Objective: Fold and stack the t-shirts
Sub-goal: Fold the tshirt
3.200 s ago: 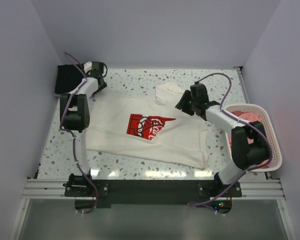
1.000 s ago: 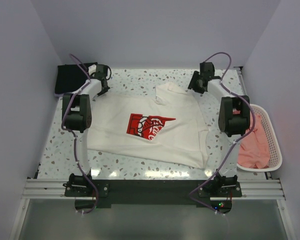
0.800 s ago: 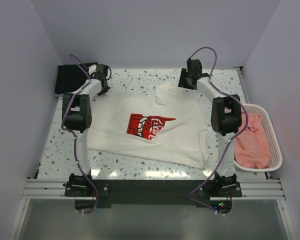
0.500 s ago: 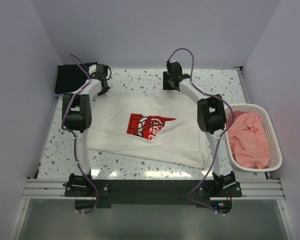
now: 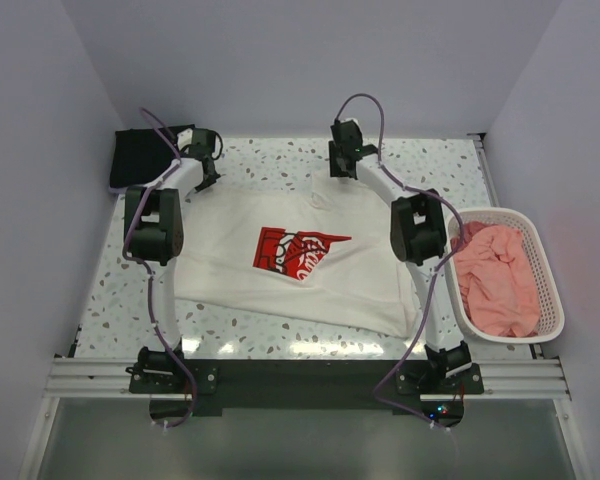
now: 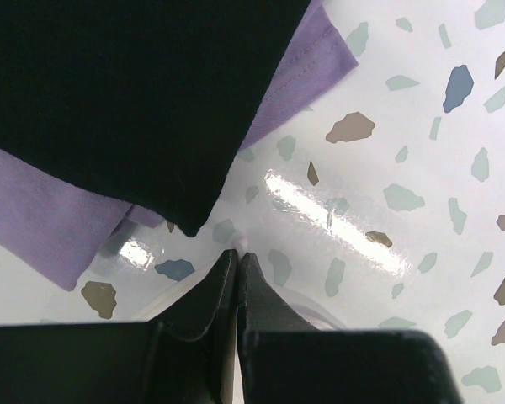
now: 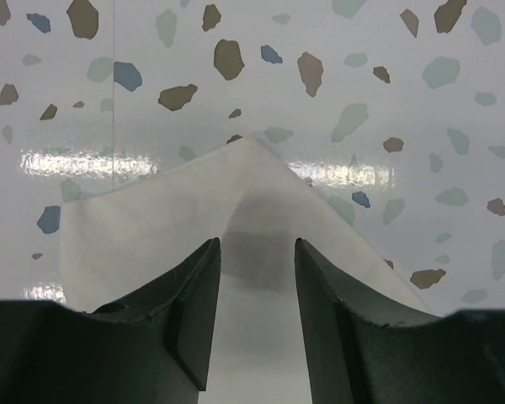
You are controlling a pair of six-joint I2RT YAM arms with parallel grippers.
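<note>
— Where are the hands?
— My left hand [image 6: 237, 255] has its fingers together at the cream tee's [image 5: 300, 262] 10 o'clock corner. My right hand [image 7: 257, 252] stands apart over its folded 12 o'clock corner.
— And the tee?
— Spread flat mid-surface [image 5: 440, 165]; the black tee [image 5: 138, 160] lies at 10 o'clock.

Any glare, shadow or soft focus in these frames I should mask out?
Left wrist: bright glare streak on the table beside the black t-shirt; near jaws soft. Right wrist: two glare bands flank the cream t-shirt corner, grey shadow on it between the jaws. Top external: glare patches along the table's near edge, otherwise sharp.
</note>
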